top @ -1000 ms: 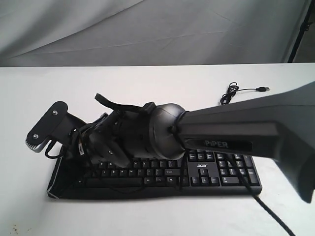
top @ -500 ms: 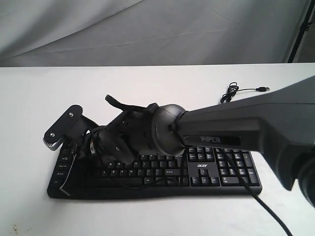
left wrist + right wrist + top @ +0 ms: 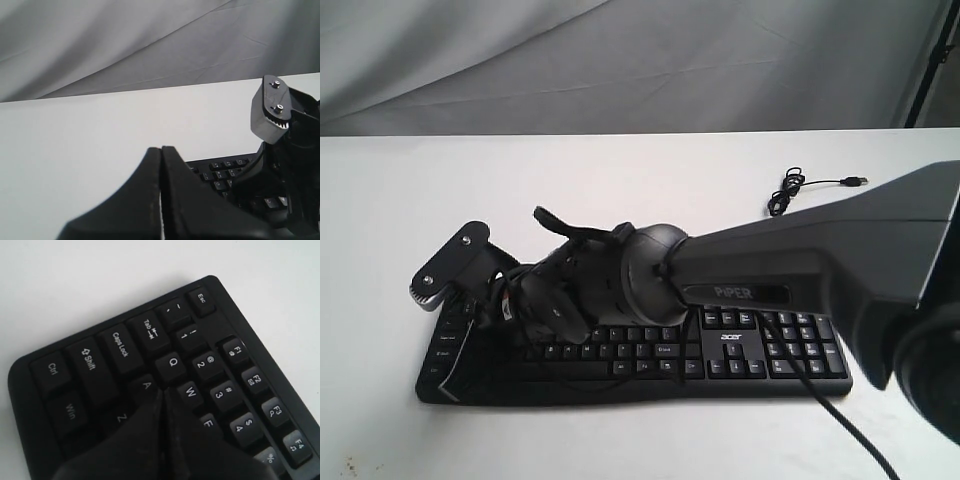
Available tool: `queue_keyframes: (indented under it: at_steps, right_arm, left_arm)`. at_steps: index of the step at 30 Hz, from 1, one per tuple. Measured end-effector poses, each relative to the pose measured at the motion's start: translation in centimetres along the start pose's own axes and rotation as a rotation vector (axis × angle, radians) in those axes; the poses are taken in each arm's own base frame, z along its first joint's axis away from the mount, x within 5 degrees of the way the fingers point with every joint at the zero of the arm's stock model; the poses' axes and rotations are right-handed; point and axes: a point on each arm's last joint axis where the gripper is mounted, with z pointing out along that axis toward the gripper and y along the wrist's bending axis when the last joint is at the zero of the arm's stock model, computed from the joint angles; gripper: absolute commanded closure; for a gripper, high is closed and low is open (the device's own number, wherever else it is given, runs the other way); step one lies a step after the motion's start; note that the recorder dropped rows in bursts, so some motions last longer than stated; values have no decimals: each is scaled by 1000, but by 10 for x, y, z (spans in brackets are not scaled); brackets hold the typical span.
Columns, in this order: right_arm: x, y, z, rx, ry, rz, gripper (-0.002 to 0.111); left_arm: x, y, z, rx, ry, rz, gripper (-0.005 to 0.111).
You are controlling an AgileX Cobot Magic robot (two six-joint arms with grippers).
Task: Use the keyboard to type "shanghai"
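Note:
The black keyboard [image 3: 740, 352] lies across the near part of the white table [image 3: 620, 180]. My right arm [image 3: 760, 268] reaches over it from the right to its left end. In the right wrist view the right gripper [image 3: 164, 390] is shut, holding nothing. Its joined tips point at the spot where A [image 3: 145, 385], Q [image 3: 172, 362] and W [image 3: 190, 391] meet. The fingers hide the keys beneath them, so I cannot tell whether they touch a key. The left gripper [image 3: 161, 148] is shut and empty, off the keyboard's [image 3: 225, 167] left end; the exterior view does not show it.
The keyboard's thin USB cable [image 3: 790, 190] lies coiled on the table behind the number pad. A black arm cable [image 3: 840, 420] crosses the number pad toward the near right. The right arm's grey wrist camera mount [image 3: 448, 265] overhangs the keyboard's left end.
The right gripper and its camera mount have shifted right, from past the keyboard's left edge to over the left letter keys, then dipped slightly. The left-edge keys now show.

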Motion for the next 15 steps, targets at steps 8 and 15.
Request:
queue_keyframes:
  at_steps: [8, 15]
  right_arm:
    - [-1, 0, 0, 1, -6, 1, 108]
    - [2, 0, 3, 0, 2, 1, 108]
  left_arm:
    - [0, 0, 0, 0, 0, 0, 107]
    - [0, 0, 0, 0, 0, 0, 107]
